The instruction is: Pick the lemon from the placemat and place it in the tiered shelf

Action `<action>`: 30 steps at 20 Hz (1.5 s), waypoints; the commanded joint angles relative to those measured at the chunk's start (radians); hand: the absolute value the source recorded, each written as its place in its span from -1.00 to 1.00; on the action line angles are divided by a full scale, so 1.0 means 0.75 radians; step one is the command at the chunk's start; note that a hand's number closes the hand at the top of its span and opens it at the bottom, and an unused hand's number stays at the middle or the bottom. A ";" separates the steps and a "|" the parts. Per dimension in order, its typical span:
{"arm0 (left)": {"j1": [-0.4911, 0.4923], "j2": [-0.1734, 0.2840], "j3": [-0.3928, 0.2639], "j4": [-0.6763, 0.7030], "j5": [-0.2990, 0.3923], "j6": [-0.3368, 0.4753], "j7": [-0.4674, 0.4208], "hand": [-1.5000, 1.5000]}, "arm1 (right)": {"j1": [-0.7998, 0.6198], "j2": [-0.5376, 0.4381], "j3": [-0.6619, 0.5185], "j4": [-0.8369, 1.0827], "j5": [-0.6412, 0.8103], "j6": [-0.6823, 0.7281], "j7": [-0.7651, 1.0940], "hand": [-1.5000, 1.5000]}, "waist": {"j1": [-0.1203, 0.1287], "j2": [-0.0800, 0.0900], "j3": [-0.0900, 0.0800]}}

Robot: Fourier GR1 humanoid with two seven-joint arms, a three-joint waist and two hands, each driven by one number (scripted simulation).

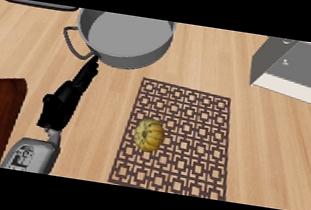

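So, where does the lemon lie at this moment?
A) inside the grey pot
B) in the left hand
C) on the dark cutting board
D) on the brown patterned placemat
D: the lemon rests on the left part of the placemat, apart from the left hand, which points toward the pot.

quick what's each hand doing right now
Left hand: open, fingers straight, pointing toward the pot, holding nothing.
Right hand: not in view.

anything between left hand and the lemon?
Head view: only bare counter and the placemat's left edge separate the left hand from the lemon.
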 commanded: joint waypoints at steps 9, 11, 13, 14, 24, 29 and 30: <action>0.013 0.023 0.025 -0.025 0.030 -0.033 0.013 0.00 | -0.036 -0.205 -0.030 0.433 0.055 -0.111 -0.052 1.00 | -0.005 0.003 -0.004; 0.015 0.043 0.031 -0.040 0.023 -0.039 0.016 0.00 | -0.054 -0.176 -0.038 0.415 0.101 -0.227 0.048 -1.00 | -0.003 -0.002 -0.002; 0.056 0.044 0.033 -0.028 0.033 -0.051 -0.038 0.00 | -0.006 -0.185 -0.068 0.456 0.074 -0.259 0.024 -1.00 | -0.004 -0.001 -0.001; -0.041 0.011 0.030 0.017 0.000 0.002 0.034 0.00 | -0.034 -0.150 -0.018 0.400 0.121 -0.217 0.138 -1.00 | -0.016 -0.005 -0.002; 0.077 0.031 0.011 -0.074 0.005 -0.032 0.004 0.00 | -0.050 -0.241 -0.152 0.315 -0.216 -0.092 -0.016 -1.00 | -0.010 -0.008 -0.001; -0.015 -0.030 -0.003 0.029 -0.025 0.024 0.010 0.00 | 0.032 -0.161 -0.133 0.182 -0.331 -0.058 -0.040 -1.00 | -0.021 -0.008 -0.001; 0.026 -0.001 0.014 -0.052 0.017 -0.019 0.036 0.00 | -0.006 -0.205 -0.123 0.192 -0.329 -0.007 -0.009 -1.00 | -0.014 -0.009 -0.001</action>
